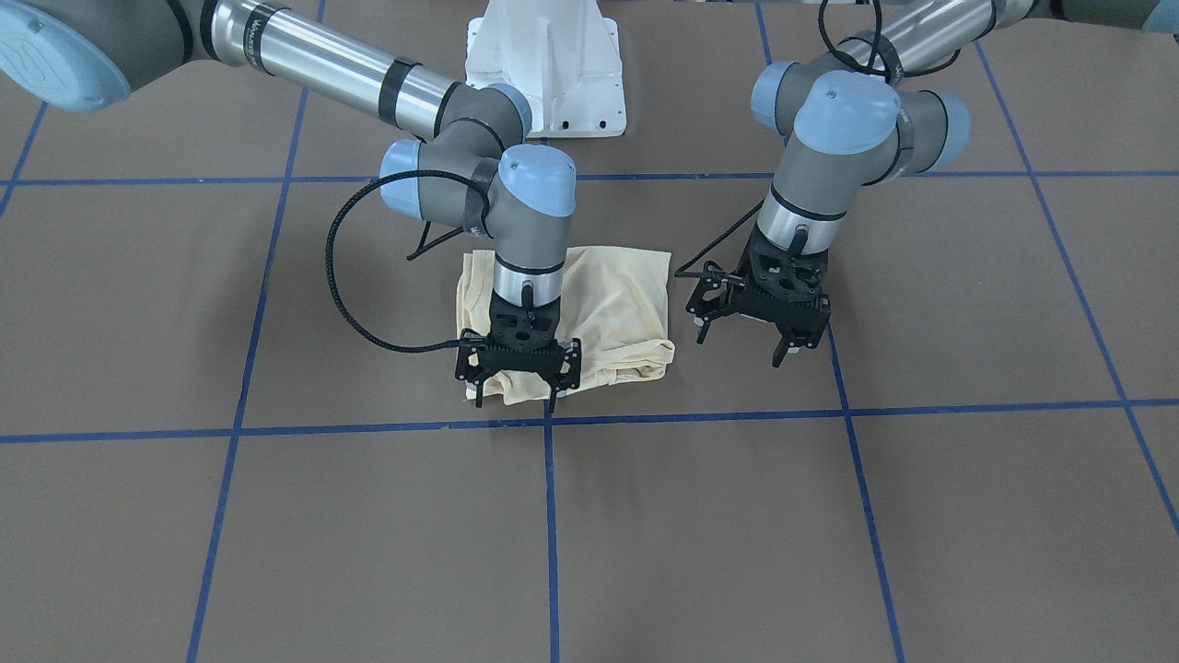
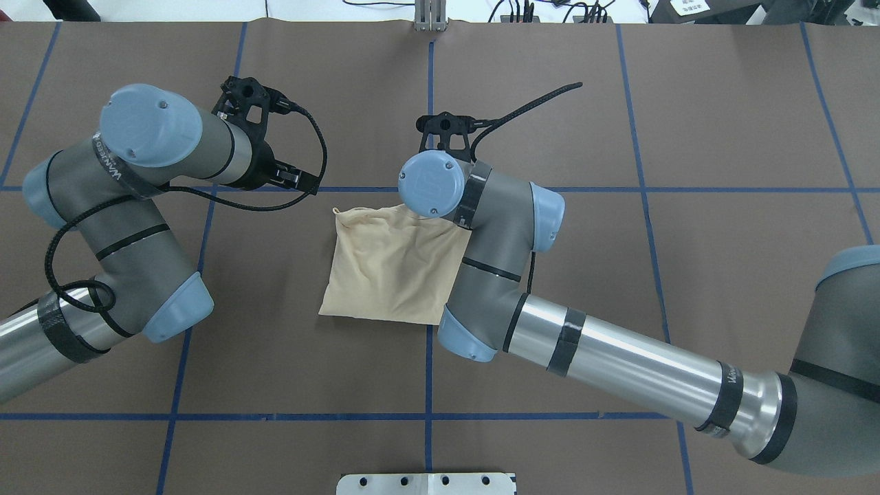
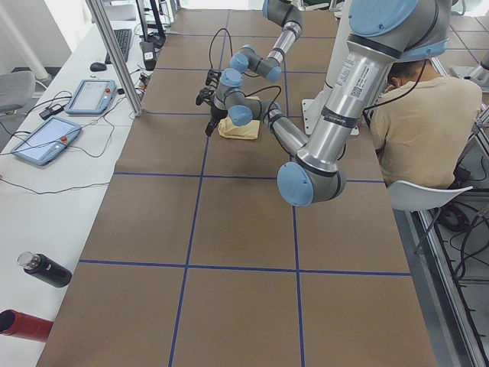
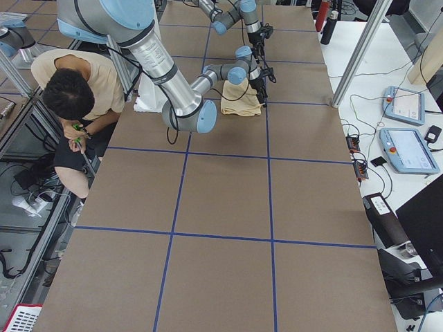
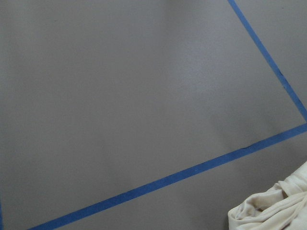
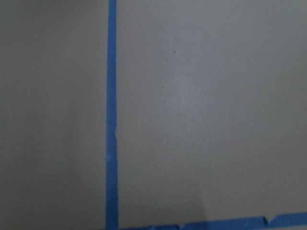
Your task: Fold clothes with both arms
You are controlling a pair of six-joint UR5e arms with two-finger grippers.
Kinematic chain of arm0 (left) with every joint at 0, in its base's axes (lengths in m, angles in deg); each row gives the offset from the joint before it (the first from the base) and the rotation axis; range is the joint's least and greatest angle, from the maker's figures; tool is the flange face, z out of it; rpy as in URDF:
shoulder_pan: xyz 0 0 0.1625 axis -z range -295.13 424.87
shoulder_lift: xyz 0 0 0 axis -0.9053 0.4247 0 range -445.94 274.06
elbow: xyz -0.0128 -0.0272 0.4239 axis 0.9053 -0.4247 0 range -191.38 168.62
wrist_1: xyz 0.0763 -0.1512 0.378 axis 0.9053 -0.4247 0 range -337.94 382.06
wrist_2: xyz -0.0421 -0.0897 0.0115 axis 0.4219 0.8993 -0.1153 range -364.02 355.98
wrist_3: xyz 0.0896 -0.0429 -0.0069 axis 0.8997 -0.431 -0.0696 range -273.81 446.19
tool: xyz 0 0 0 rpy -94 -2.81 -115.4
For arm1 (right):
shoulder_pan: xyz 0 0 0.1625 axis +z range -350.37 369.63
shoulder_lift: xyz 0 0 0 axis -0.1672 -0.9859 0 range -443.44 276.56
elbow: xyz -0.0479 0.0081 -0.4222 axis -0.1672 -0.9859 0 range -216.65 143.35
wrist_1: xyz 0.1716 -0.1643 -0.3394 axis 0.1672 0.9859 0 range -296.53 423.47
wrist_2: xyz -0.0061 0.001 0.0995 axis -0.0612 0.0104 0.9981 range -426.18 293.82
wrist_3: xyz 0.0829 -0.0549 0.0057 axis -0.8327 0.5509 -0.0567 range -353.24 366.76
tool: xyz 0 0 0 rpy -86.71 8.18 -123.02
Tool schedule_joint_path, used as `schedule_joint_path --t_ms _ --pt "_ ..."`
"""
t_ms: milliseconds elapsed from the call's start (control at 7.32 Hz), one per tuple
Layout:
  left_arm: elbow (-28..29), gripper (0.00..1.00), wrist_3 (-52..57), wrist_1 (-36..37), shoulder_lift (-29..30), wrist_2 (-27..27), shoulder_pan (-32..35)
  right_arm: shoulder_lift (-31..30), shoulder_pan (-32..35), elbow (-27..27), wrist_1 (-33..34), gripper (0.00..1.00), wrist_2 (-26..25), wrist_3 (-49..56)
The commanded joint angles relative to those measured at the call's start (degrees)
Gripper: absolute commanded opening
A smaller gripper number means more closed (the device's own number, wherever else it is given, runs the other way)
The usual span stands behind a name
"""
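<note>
Shirt (image 1: pixel 612 295): pale cream-yellow, lying flat on the brown tabletop (image 1: pixel 276 552) between the two arms, just on the robot's side of a blue tape line (image 1: pixel 700 419).
Done so far: it is reduced to a compact, roughly square packet with no sleeve trailing out. The main folds look made, and the job seems close to its end.
Left to do: the edge farthest from the robot is bunched into loose, rolled layers, so a last neatening there looks likely, and then pulling both arms clear.
Right fingers (image 1: pixel 551 394): spread wide over that bunched far edge, towards one corner of the packet. No cloth is visibly pinched between them. Whether the tips touch the fabric cannot be told.
Left fingers (image 1: pixel 781 350): spread wide and empty, above bare tabletop just beside the packet's edge on the robot's left, not touching it.
Print and label: none shows. Every outward face of the packet is plain cream, so any motif or neck tag is hidden inside the folds.
Other writing: a dark collar on the right arm (image 1: pixel 368 74) carries pale lettering, and the left arm (image 2: pixel 130 179) has a similar band. Both are too small to read.
</note>
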Motion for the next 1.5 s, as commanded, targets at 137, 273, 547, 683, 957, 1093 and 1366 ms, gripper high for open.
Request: schedule_joint_path --t_ms 137,273,547,683,957,1093,1366 --pt "-0.4 1.00 -0.2 0.0 -0.3 0.0 0.0 0.9 3.4 0.7 -1.0 0.99 3.3 1.0" --pt "-1.3 1.00 -0.1 0.0 -1.6 0.0 0.0 0.0 5.7 2.8 0.0 0.99 9.1 1.8" --pt "-8.9 1.00 -2.2 0.4 -7.9 3.1 1.7 -7.3 12.1 15.9 8.7 1.00 17.7 8.3" --pt "-13.3 1.00 -1.8 0.8 -12.6 4.5 3.2 -14.4 15.4 26.1 13.0 1.00 21.0 14.0" --pt "-22.3 1.00 -0.6 0.8 -23.8 5.3 5.7 -26.8 22.3 38.5 15.0 1.00 28.1 22.6" --pt "-23.6 1.00 8.1 1.0 -27.7 5.7 10.1 -33.8 26.6 42.2 14.7 1.00 30.9 28.7" --pt "-22.6 1.00 29.9 1.0 -33.8 12.2 24.6 -46.2 39.5 43.8 14.2 1.00 41.3 49.2"
